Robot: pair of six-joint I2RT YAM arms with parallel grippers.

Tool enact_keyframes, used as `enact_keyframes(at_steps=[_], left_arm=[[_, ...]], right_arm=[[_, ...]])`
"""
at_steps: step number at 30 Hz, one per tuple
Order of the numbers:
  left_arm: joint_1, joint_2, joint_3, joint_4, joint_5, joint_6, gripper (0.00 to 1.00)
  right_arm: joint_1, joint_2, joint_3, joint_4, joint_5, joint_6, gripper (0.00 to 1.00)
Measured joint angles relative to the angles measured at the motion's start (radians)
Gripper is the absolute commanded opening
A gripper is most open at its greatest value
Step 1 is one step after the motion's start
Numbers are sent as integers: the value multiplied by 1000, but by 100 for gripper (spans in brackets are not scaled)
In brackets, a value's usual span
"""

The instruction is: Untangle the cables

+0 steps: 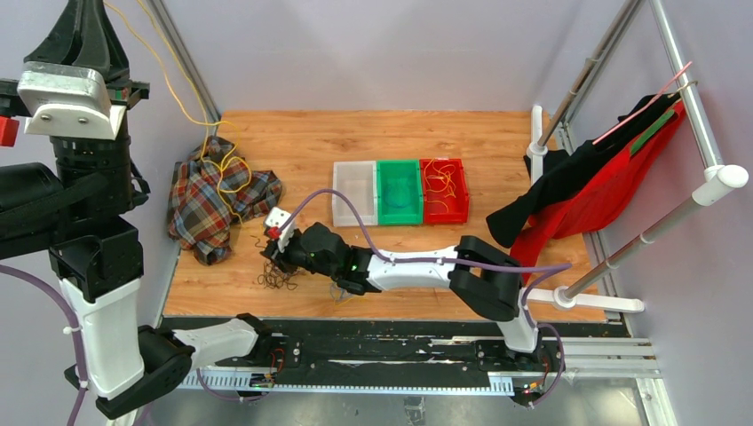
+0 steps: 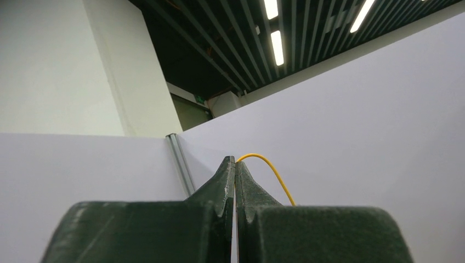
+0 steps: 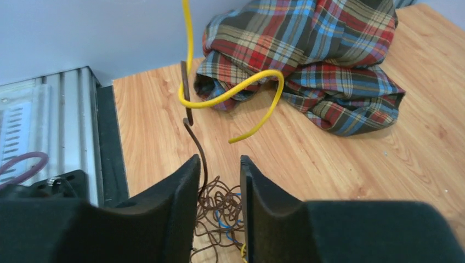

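A tangle of brown and blue cables (image 1: 277, 273) lies on the wooden table near its front left. My right gripper (image 1: 273, 251) hovers just over it. In the right wrist view the right gripper (image 3: 219, 161) is open with a narrow gap, the tangle (image 3: 219, 211) below it. A brown cable (image 3: 200, 148) rises from the tangle beside the left finger and passes behind a yellow cable (image 3: 241, 86). My left gripper (image 1: 87, 18) is raised high at the top left. In the left wrist view it (image 2: 235, 160) is shut on the yellow cable (image 2: 274, 172), which hangs down (image 1: 169, 80) to the cloth.
A crumpled plaid cloth (image 1: 213, 200) lies at the left, just behind the tangle, and shows in the right wrist view (image 3: 318, 60). Clear (image 1: 354, 193), green (image 1: 399, 191) and red (image 1: 444, 189) bins stand mid-table. A rack with black and red garments (image 1: 604, 186) stands at the right.
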Motion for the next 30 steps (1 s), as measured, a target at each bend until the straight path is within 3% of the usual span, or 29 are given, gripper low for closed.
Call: enact_keyframes(at_steps=[1, 2, 6, 17, 30], left_arm=[[0, 0, 0, -4, 0, 0, 0], [0, 0, 0, -10, 2, 0, 1], [0, 1, 3, -41, 8, -1, 1], [0, 14, 31, -43, 8, 0, 0], [0, 34, 61, 84, -33, -3, 1]], right_arm=[[0, 20, 24, -15, 5, 3, 6], [0, 32, 32, -24, 13, 0, 1], [-3, 39, -21, -42, 70, 6, 1], [-56, -63, -402, 53, 272, 40, 1], [-66, -104, -484, 110, 343, 54, 1]])
